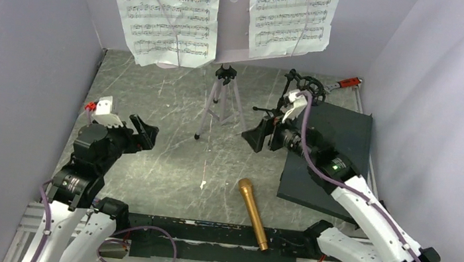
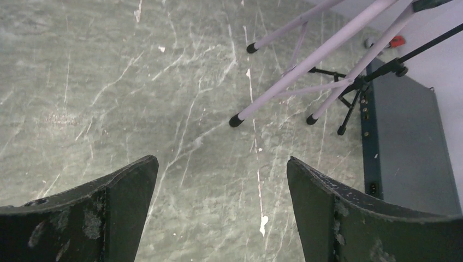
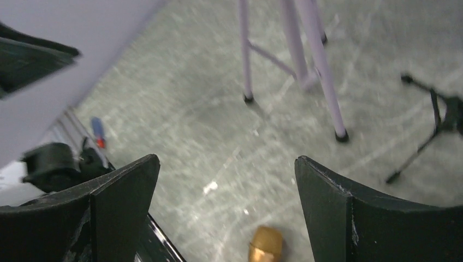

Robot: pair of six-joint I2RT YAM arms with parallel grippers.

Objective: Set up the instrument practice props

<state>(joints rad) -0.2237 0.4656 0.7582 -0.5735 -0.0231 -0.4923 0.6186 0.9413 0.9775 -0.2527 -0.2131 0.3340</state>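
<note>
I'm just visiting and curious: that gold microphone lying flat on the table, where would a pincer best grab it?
Probably the slim handle, about midway, coming straight down from above. The gold microphone lies flat and slanted, so closing across its narrow width suits; the rounded head is thicker.

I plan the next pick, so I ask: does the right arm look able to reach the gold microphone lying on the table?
Probably yes. Its fingers stand open over the table, and the gold microphone lies free just below them in the wrist view, with only bare table between.
</note>
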